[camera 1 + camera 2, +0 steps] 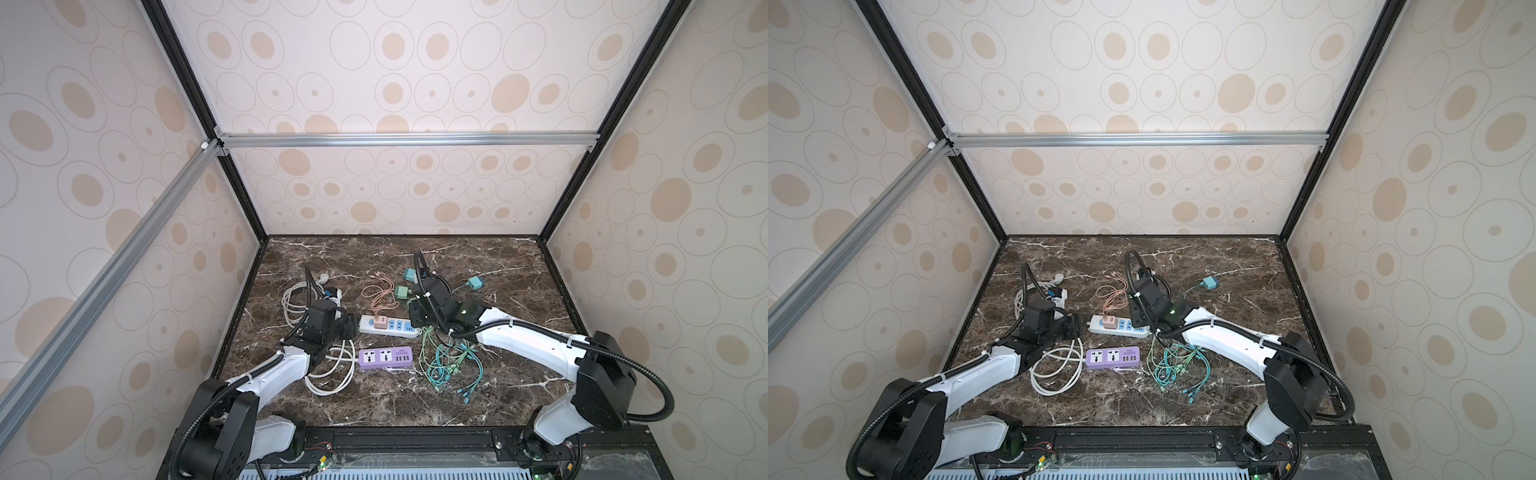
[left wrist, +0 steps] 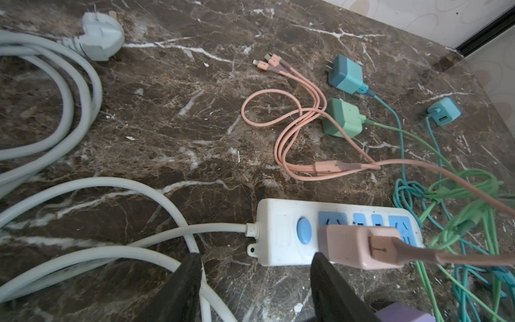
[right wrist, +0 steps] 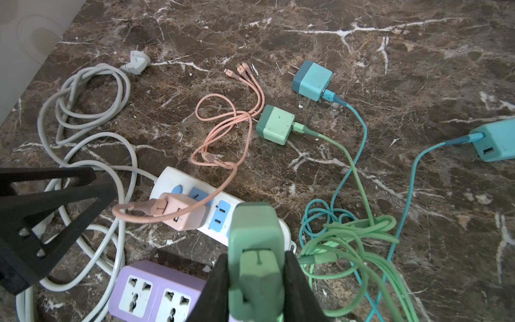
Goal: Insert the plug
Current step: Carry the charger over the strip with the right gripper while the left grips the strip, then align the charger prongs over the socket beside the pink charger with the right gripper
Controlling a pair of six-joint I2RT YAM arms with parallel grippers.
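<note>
My right gripper (image 3: 256, 262) is shut on a green plug (image 3: 255, 237), gripping its two sides. It holds the plug high above the right end of the white power strip (image 3: 167, 178), seen in both top views (image 1: 368, 328) (image 1: 1100, 328). The plug's prongs are hidden. A pink plug (image 3: 184, 213) (image 2: 356, 245) sits in the strip next to the blue button. My left gripper (image 2: 256, 259) stands open at the strip's cable end (image 2: 278, 223), its fingers (image 2: 189, 267) apart with nothing held. In a top view it sits left of the strip (image 1: 349, 326).
A purple power strip (image 3: 156, 290) (image 1: 385, 357) lies in front of the white one. The white cable (image 2: 139, 237) coils at the left. A teal plug (image 3: 312, 80), a second green plug (image 3: 276, 125) and a light blue plug (image 3: 493, 142) lie behind, with tangled green and teal cables (image 3: 348, 237).
</note>
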